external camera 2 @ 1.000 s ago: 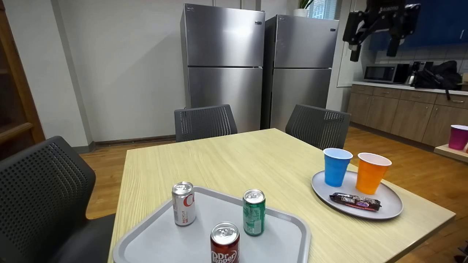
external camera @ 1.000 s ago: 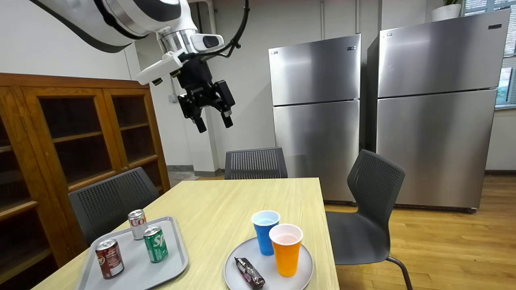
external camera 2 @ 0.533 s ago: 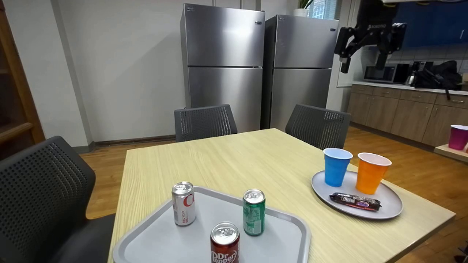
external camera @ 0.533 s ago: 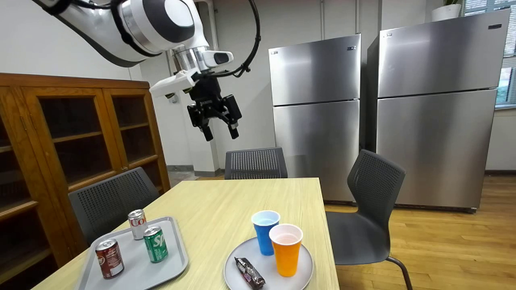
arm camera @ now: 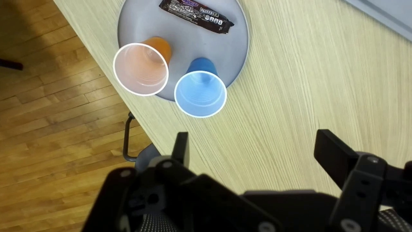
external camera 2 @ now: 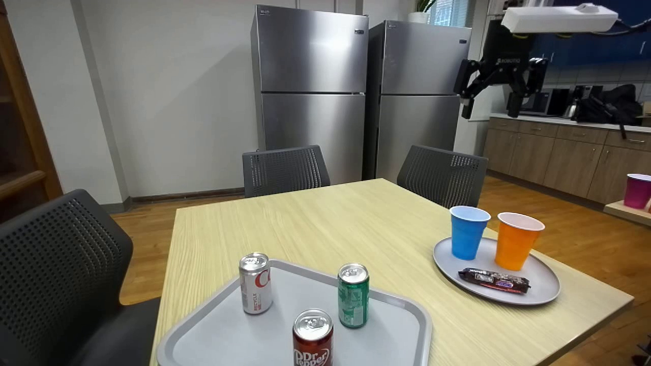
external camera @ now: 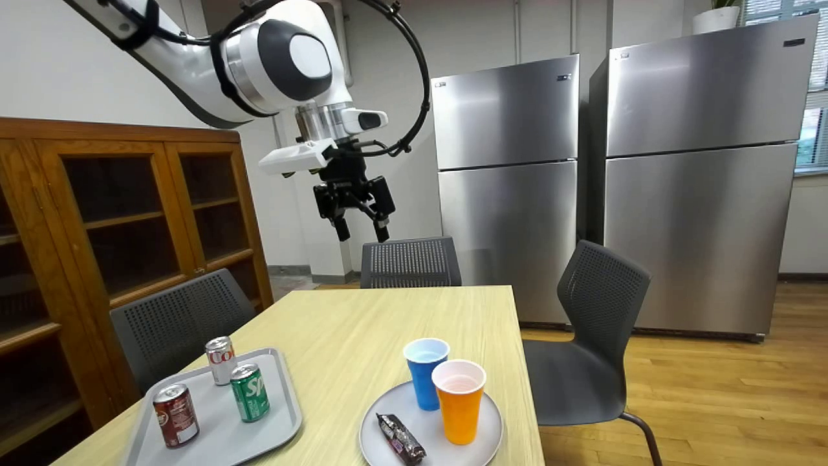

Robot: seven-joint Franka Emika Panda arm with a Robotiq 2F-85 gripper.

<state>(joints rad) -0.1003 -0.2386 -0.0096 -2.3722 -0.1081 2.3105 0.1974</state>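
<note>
My gripper (external camera: 363, 235) is open and empty, high above the table; it also shows in an exterior view (external camera 2: 490, 113). In the wrist view its fingers (arm camera: 251, 137) are spread wide over bare tabletop. Nearest in that view is a blue cup (arm camera: 201, 95), beside an orange cup (arm camera: 141, 69) and a dark wrapped bar (arm camera: 196, 15). All three are on a grey round plate (arm camera: 138, 19). In both exterior views the cups stand upright. A grey tray (external camera 2: 407, 330) holds a silver can (external camera 2: 255, 284), a green can (external camera 2: 353, 297) and a dark red can (external camera 2: 313, 338).
The light wooden table (external camera: 388, 317) has dark chairs around it, including one at the far end (external camera: 411, 262) and one at a side (external camera: 601, 310). A wooden cabinet (external camera: 116, 213) and two steel refrigerators (external camera: 508, 213) stand behind. A counter (external camera 2: 569, 142) lies farther back.
The arm and gripper have come down towards the table in both exterior views, also shifting sideways. The gripper stays open. The cups, bar, plate, tray and cans have not moved.
</note>
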